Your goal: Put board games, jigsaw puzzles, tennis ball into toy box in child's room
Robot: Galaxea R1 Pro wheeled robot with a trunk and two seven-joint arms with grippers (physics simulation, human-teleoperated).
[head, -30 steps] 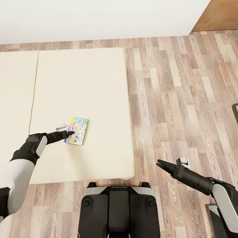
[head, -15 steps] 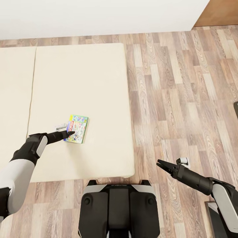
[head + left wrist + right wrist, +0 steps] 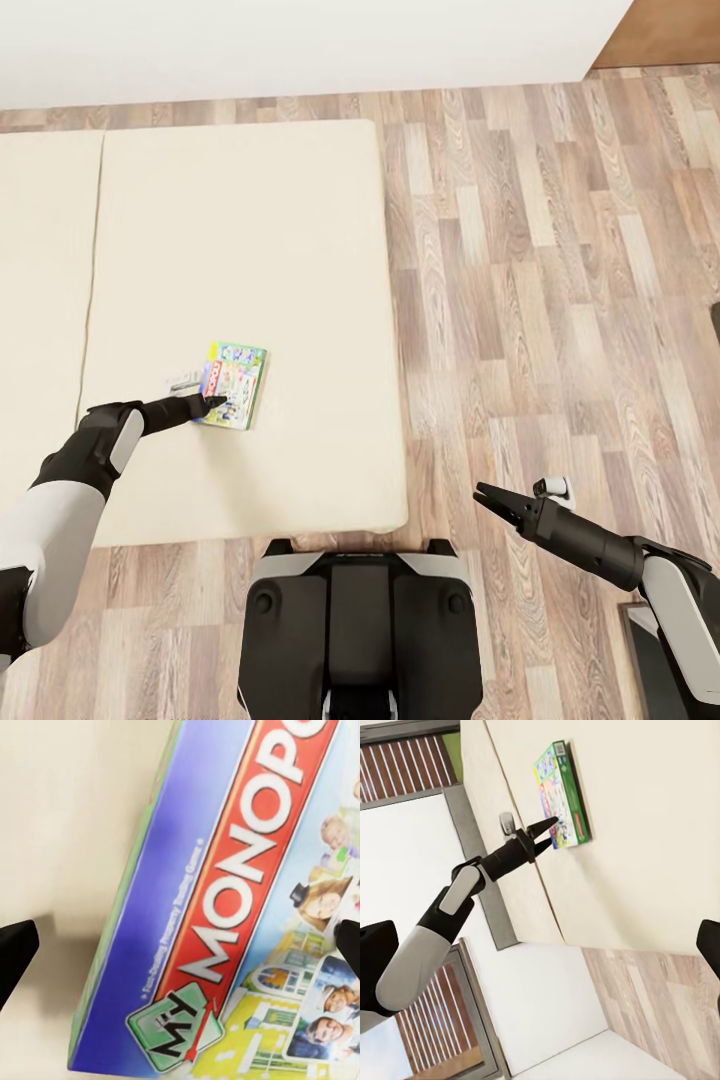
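One board game [image 3: 233, 384], a flat Monopoly box in white and green with a red band, lies on the beige bed [image 3: 250, 240] near its front edge. My left gripper [image 3: 216, 404] is open at the box's near left corner, low over the mattress. In the left wrist view the board game [image 3: 225, 907] lies between the spread fingertips [image 3: 15, 952]. The right wrist view shows the board game [image 3: 562, 795] with the left gripper [image 3: 546, 832] at its corner. My right gripper [image 3: 488, 497] hangs open over the wooden floor, holding nothing.
The bed's right edge [image 3: 392, 350] meets the plank floor [image 3: 560, 260]. My base [image 3: 360, 630] stands at the bed's front edge. A white wall [image 3: 300, 50] runs behind the bed. A dark object [image 3: 714, 322] shows at the right border.
The whole picture has slid a little, so the bed's far edge sits higher in the view. Both arms hold the same poses, and the left gripper stays at the game's corner.
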